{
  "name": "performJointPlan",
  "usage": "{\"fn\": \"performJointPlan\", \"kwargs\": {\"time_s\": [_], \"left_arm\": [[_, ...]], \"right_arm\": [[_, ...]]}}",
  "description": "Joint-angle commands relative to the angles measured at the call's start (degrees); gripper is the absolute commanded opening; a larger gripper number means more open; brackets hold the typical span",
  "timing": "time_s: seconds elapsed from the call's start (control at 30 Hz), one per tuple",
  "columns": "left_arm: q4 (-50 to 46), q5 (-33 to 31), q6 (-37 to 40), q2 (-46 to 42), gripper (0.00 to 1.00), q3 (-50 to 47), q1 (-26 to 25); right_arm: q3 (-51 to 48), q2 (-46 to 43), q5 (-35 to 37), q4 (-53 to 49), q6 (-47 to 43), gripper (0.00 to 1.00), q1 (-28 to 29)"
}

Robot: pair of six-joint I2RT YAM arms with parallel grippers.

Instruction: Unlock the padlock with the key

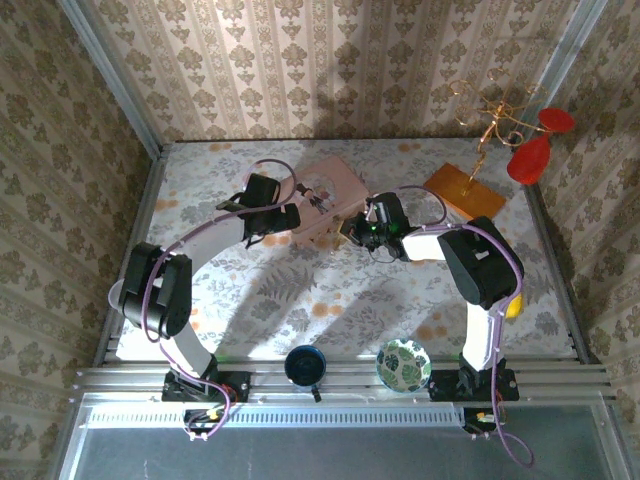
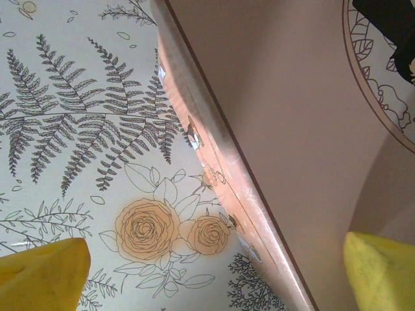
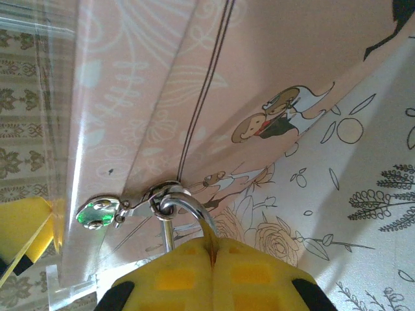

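Pressing its 2 yellow fingers tight together, the right pincer (image 3: 211, 249) is closed at the front of the pink box (image 3: 279, 58). The padlock (image 3: 188, 208) sits right at its fingertips: the thin silvery loop rises from the seam between them and hooks through the metal clasp (image 3: 104, 212) on the box's edge. Those fingers hide the lock's body, so I cannot tell whether they pinch the lock itself or something slim pushed into it.

On the other side of the box, the left pincer (image 2: 211, 278) stands wide open, 1 yellow fingertip over the fern-printed tablecloth (image 2: 78, 129) and the other over the pink lid, straddling the box's edge and gripping nothing. The box lies between the 2 pincers.

Farther out, 1 blue cup (image 1: 304, 364) and 1 green-patterned bowl (image 1: 403, 364) stand at the near edge between the arm bases. In the far right corner, 1 gold wire stand (image 1: 490, 115) rises from an orange base (image 1: 458, 188), with 2 red shapes (image 1: 528, 160) beside it.
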Motion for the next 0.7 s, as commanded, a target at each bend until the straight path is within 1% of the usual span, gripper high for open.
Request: {"fn": "performJointPlan", "kwargs": {"time_s": [0.0,0.13,0.17,0.33,0.47,0.67], "left_arm": [[-5.3,-1.7,0.9,-1.3,1.00,-1.6,0.4],[-5.4,-2.3,1.2,-2.0,1.00,-1.5,-0.1],[-5.6,-2.9,1.4,-1.9,1.00,-1.3,-1.9],[-8.3,-6.7,3.3,0.1,1.00,0.7,-4.2],[-9.1,-6.9,3.6,1.4,1.00,1.1,-4.5],[-9.5,-6.9,3.7,1.9,1.00,0.6,-4.5]], "right_arm": [[-0.7,-0.3,0.4,4.8,2.4,0.00,-1.5],[-2.0,0.0,0.2,7.5,4.1,0.00,-1.6],[-2.2,0.0,0.5,7.9,4.4,0.00,-1.7],[-3.1,0.0,1.5,9.5,7.0,0.00,-1.9],[-3.6,-0.2,2.6,10.1,8.6,0.00,-1.9],[-5.8,-2.1,6.8,10.5,10.0,0.00,-1.8]]}}
